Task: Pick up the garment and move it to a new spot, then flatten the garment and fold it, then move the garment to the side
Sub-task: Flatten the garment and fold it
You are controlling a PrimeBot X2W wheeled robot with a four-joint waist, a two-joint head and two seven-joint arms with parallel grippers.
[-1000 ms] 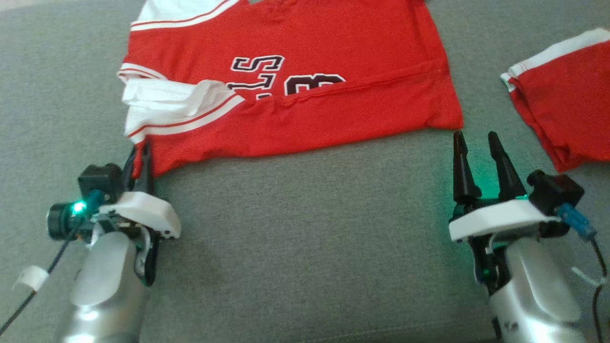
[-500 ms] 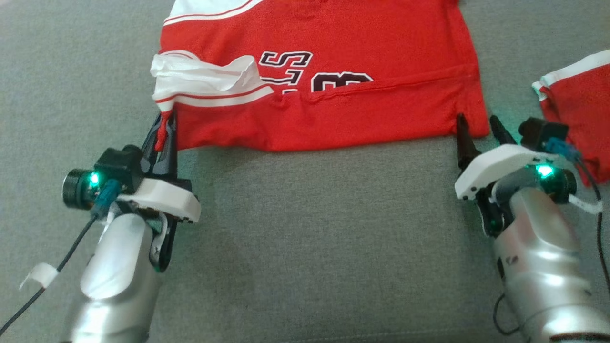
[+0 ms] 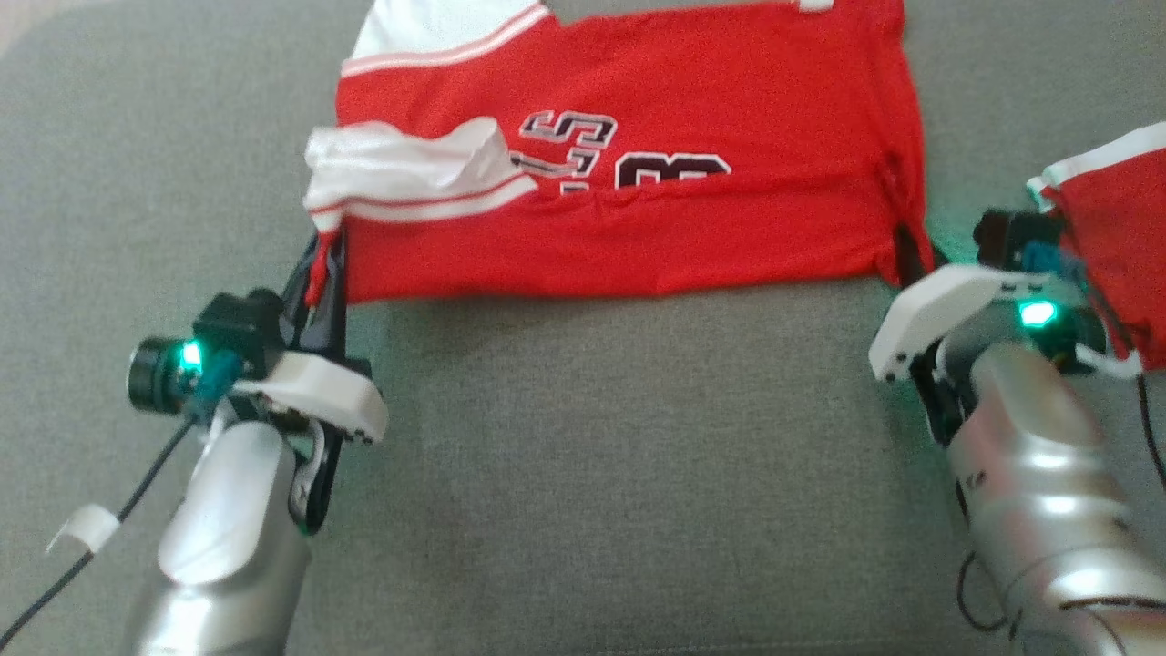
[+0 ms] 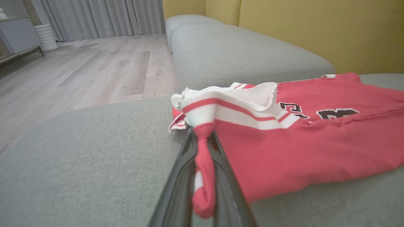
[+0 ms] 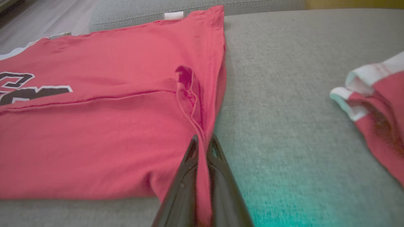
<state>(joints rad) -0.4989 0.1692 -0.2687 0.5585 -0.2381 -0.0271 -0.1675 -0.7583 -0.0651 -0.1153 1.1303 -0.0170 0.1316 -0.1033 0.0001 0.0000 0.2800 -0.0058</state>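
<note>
1. The red sports shirt with white stripes and dark letters lies spread out on the grey soft sofa cushion.
2. The left gripper is closed tight on the shirt's near left corner, just below the white sleeve.
3. The right gripper is closed tight on the shirt's near right corner, where the cloth bunches up.
4. Another red and white cloth lies apart on the right.
</note>
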